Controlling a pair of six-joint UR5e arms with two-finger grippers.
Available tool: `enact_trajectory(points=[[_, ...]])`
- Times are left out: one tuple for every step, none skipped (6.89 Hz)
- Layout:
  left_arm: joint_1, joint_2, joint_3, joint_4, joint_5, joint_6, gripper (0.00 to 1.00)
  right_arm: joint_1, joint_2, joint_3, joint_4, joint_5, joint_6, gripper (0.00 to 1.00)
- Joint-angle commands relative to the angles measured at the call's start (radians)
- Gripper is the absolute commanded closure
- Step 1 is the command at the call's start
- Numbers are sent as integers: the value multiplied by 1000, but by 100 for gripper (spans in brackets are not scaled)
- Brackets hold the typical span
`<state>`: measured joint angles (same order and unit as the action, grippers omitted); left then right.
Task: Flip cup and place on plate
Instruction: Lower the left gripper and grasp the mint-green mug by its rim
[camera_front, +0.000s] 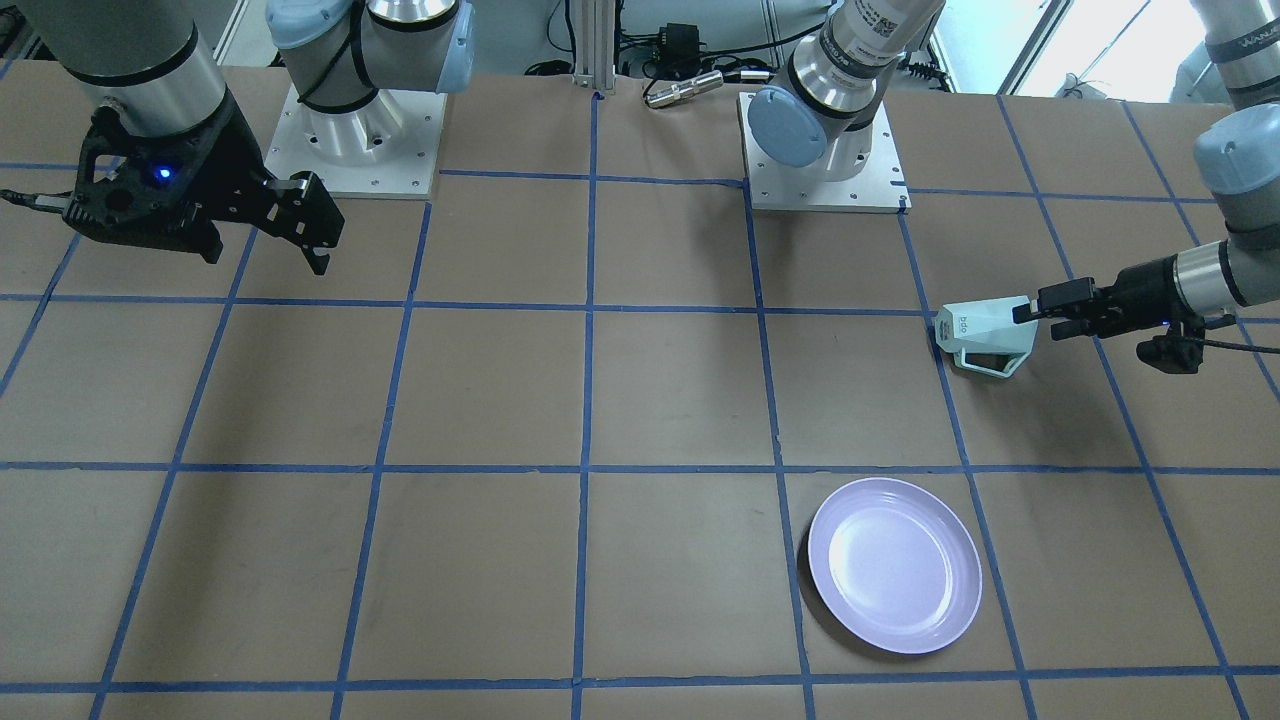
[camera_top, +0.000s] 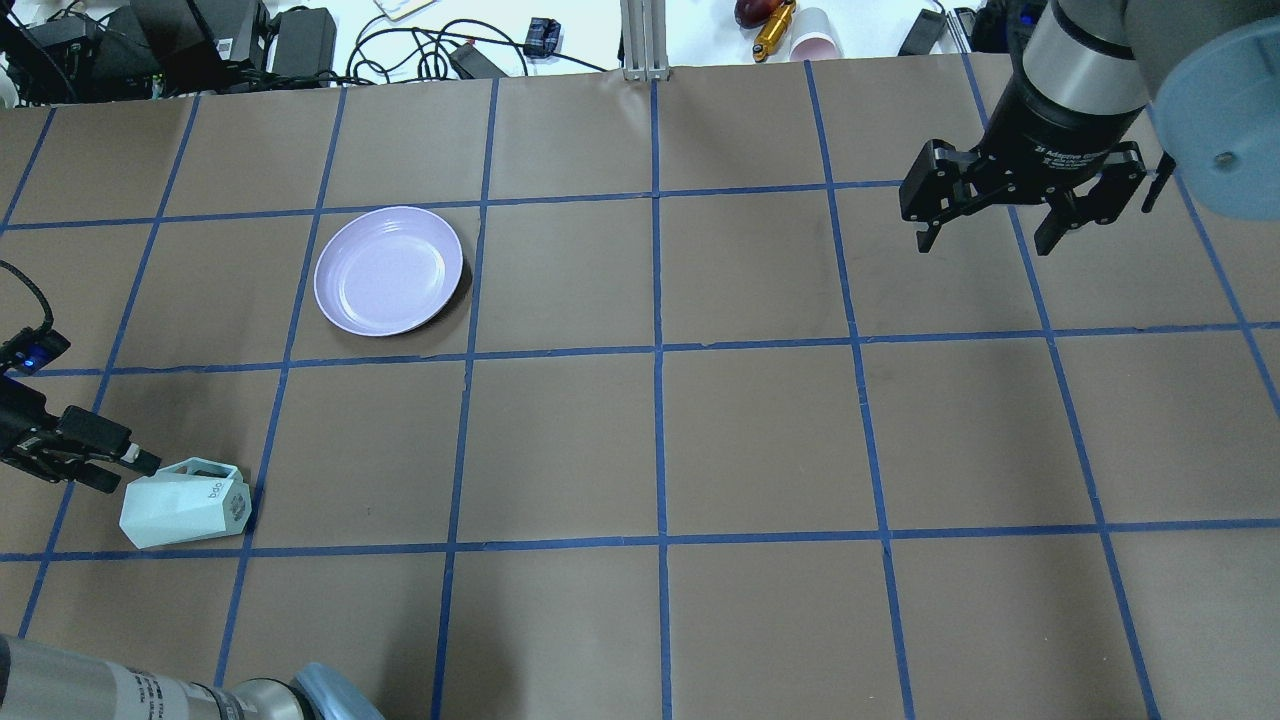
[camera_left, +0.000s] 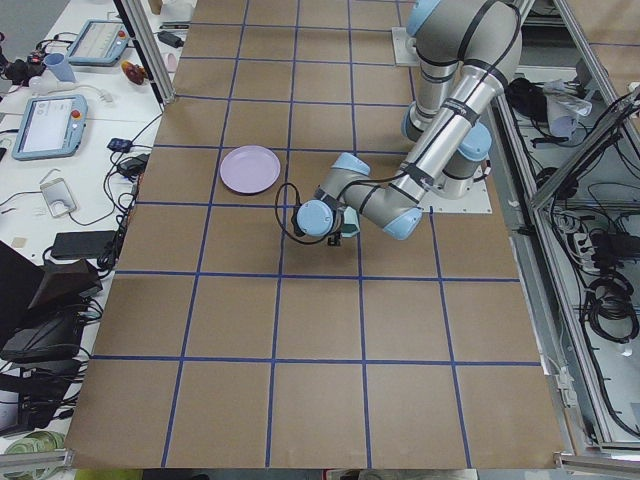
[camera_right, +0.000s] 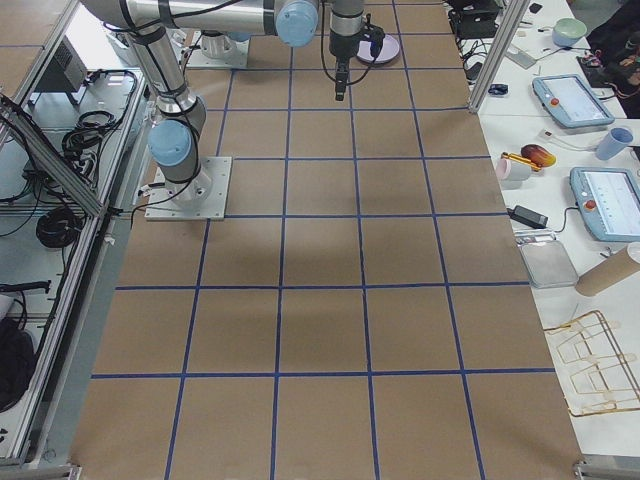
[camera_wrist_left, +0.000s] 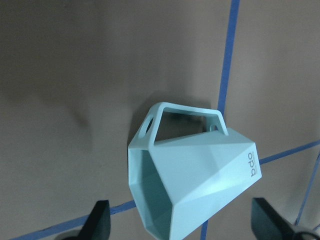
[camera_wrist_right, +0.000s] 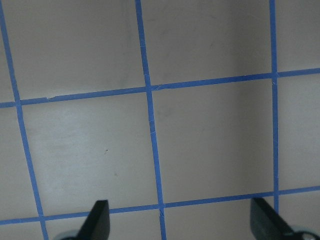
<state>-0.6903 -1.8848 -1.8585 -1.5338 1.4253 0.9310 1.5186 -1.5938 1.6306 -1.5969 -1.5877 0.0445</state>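
The mint-teal cup (camera_front: 985, 340) lies on its side on the table, handle to one side and lettering near its base. It also shows in the overhead view (camera_top: 185, 505) and the left wrist view (camera_wrist_left: 200, 175), with its mouth turned toward the camera. My left gripper (camera_front: 1040, 305) is low and tilted steeply down at the cup's mouth end, open, with its fingers (camera_wrist_left: 100, 222) spread wider than the cup and not touching it. The lavender plate (camera_top: 388, 270) sits empty, one grid square away from the cup. My right gripper (camera_top: 990, 230) is open and empty, hanging above the far side of the table.
Brown paper with a blue tape grid (camera_top: 657, 350) covers the table. The arm bases (camera_front: 825, 165) stand on white plates at the robot's edge. Cables, a small cup and tools (camera_top: 790, 30) lie beyond the table's far edge.
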Motion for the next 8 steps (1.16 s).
enact_trajectory(points=[[0, -8, -10, -3, -9, -6, 0, 0, 0, 0, 0, 0, 0, 0], [1, -10, -24, -3, -8, -9, 0, 0, 0, 0, 0, 0, 0, 0], [1, -10, -34, -24, -9, -35, 0, 0, 0, 0, 0, 0, 0, 0], [1, -10, -34, -46, -12, -44, 0, 0, 0, 0, 0, 0, 0, 0], [0, -13, -36, -55, -16, -57, 0, 0, 0, 0, 0, 0, 0, 0], [0, -14, -36, -66, -58, -73, 0, 0, 0, 0, 0, 0, 0, 0], [0, -16, -36, -65, -60, -72, 15, 0, 0, 0, 0, 0, 0, 0], [0, -20, -33, -65, -57, -73, 72, 0, 0, 0, 0, 0, 0, 0]])
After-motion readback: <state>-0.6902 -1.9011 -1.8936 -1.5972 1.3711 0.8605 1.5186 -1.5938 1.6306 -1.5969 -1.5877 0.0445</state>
